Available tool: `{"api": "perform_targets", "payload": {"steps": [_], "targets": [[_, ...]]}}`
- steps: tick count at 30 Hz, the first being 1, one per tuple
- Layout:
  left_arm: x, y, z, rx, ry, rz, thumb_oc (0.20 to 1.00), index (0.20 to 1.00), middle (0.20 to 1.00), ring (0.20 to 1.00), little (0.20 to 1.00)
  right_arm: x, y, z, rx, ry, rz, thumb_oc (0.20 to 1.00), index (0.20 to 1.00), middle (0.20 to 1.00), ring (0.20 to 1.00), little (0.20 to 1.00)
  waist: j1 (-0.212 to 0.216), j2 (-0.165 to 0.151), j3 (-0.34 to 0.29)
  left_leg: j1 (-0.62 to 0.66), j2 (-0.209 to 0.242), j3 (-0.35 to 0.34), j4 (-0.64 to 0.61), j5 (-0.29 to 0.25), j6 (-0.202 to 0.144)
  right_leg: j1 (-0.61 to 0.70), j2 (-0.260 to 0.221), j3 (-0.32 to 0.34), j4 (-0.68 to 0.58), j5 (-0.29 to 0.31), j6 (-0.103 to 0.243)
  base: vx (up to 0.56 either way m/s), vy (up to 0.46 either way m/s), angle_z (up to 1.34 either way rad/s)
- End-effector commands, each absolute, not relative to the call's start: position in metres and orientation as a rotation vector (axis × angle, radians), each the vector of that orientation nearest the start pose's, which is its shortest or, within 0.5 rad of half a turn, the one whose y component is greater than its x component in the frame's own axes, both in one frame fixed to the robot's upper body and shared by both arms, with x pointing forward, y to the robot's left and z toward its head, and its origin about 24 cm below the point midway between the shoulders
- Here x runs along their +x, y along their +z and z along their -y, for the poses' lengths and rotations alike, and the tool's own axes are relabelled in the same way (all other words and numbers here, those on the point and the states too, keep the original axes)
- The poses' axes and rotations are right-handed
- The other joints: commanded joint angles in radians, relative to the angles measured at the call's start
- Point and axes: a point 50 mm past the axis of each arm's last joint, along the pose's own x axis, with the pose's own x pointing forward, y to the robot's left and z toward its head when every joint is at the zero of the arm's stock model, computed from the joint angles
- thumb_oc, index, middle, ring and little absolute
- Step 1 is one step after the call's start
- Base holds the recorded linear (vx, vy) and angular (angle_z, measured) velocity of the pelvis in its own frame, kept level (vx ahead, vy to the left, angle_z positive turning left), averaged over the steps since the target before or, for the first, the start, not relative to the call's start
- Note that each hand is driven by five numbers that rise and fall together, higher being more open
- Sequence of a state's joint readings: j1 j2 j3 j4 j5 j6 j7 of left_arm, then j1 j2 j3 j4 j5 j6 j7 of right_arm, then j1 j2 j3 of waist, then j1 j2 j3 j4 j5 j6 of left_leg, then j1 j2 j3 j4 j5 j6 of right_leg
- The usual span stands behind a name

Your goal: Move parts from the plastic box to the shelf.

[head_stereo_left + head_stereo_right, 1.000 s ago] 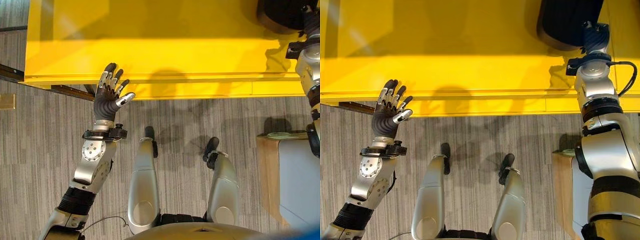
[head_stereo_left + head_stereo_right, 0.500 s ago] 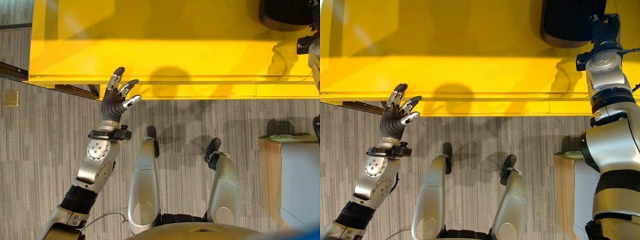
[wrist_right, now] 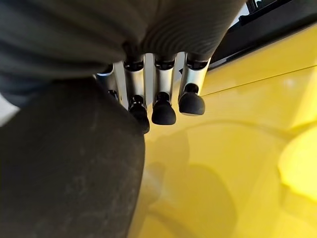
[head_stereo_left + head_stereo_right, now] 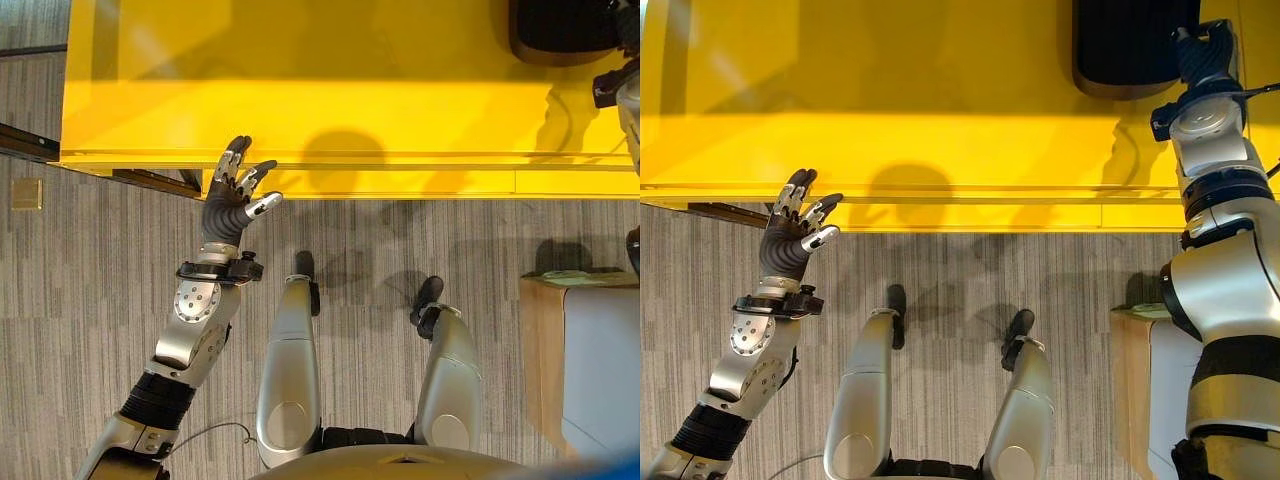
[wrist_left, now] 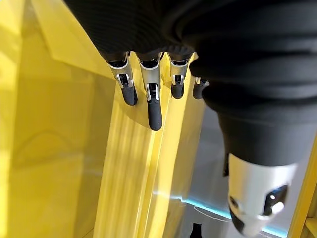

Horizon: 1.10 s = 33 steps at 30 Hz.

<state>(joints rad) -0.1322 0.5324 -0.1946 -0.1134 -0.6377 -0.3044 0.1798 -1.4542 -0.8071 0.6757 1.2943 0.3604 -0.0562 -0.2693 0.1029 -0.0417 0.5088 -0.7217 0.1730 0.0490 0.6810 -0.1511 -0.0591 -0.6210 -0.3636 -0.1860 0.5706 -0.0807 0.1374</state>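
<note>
Fingers (image 4: 236,160) on the left robot hand (image 4: 228,200) are straight and spread, holding nothing, with their tips at the front lip of the yellow shelf (image 4: 350,90). A second ago they were spread just as wide and reached a touch further over that lip. Over the last half second they have barely moved, and the small slide of the whole scene looks like the camera's own drift. This robot hand seems to be idling rather than working.

The right robot hand (image 4: 1205,55) is up at the far right of the shelf, close against a dark, rounded part (image 4: 1120,45) that lies on the yellow top. Its dark ribbed back is towards the head camera. In its own wrist view the dark-tipped fingers (image 3: 163,106) stand beside a big dark mass, but whether they are clamped on the part or merely beside it cannot be told. Across the second the arm has reached slightly deeper over the shelf and the part has stayed on the surface — so the judgement is that this part is being set down or has just been delivered.

Off to the right, on the carpeted floor (image 4: 80,300), stands a wooden stand (image 4: 540,340) with a pale box (image 4: 600,370) — likely the source. If so, the next move would be letting go and returning there.
</note>
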Motion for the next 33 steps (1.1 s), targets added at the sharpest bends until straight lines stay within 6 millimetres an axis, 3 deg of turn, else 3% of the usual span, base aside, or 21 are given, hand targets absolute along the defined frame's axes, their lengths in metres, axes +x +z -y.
{"api": "perform_targets", "payload": {"steps": [1,10,11,12,13,33], "targets": [[0.259,0.109,-0.193,-0.183,-0.074,0.314,1.000,1.000,1.000,1.000,1.000,0.370,0.365,0.322,-0.594,-0.684,0.384,0.200,0.200,0.200,0.200,0.200,0.009,0.002,-0.041,-0.006,0.055,-0.102,-0.062,0.016,-0.062,0.062,0.001,-0.012,0.155,-0.147,-0.011,0.00,0.000,0.00],[0.260,0.110,-0.193,-0.178,-0.079,0.314,1.000,1.000,1.000,1.000,1.000,0.370,0.362,0.324,-0.524,-0.693,0.370,0.200,0.200,0.200,0.200,0.200,0.011,0.006,-0.035,-0.006,0.052,-0.103,-0.062,0.017,-0.061,0.061,0.001,-0.011,0.154,-0.148,-0.012,0.00,0.000,0.00],[0.260,0.110,-0.192,-0.181,-0.080,0.315,1.000,1.000,1.000,1.000,1.000,0.370,0.362,0.324,-0.502,-0.696,0.371,0.363,0.363,0.363,0.363,0.363,0.012,0.006,-0.034,-0.007,0.052,-0.103,-0.062,0.017,-0.061,0.060,0.001,-0.011,0.155,-0.149,-0.013,0.00,0.000,0.00],[0.260,0.110,-0.192,-0.180,-0.080,0.315,1.000,1.000,1.000,1.000,1.000,0.370,0.362,0.324,-0.501,-0.696,0.371,0.476,0.476,0.476,0.476,0.476,0.012,0.006,-0.034,-0.007,0.052,-0.103,-0.062,0.017,-0.061,0.060,0.001,-0.011,0.155,-0.149,-0.013,0.00,0.000,0.00],[0.260,0.111,-0.193,-0.180,-0.079,0.316,1.000,1.000,1.000,1.000,1.000,0.371,0.363,0.322,-0.501,-0.688,0.376,1.000,1.000,1.000,1.000,1.000,0.013,0.006,-0.034,-0.005,0.052,-0.102,-0.064,0.018,-0.060,0.061,0.002,-0.011,0.154,-0.149,-0.012,0.00,0.000,0.00],[0.260,0.112,-0.197,-0.161,-0.076,0.314,1.000,1.000,1.000,1.000,1.000,0.370,0.372,0.317,-0.527,-0.692,0.418,1.000,1.000,1.000,1.000,1.000,-0.006,0.006,-0.037,0.009,0.052,-0.095,-0.065,0.017,-0.064,0.068,0.004,0.000,0.151,-0.148,-0.015,0.00,0.000,0.00]]}}
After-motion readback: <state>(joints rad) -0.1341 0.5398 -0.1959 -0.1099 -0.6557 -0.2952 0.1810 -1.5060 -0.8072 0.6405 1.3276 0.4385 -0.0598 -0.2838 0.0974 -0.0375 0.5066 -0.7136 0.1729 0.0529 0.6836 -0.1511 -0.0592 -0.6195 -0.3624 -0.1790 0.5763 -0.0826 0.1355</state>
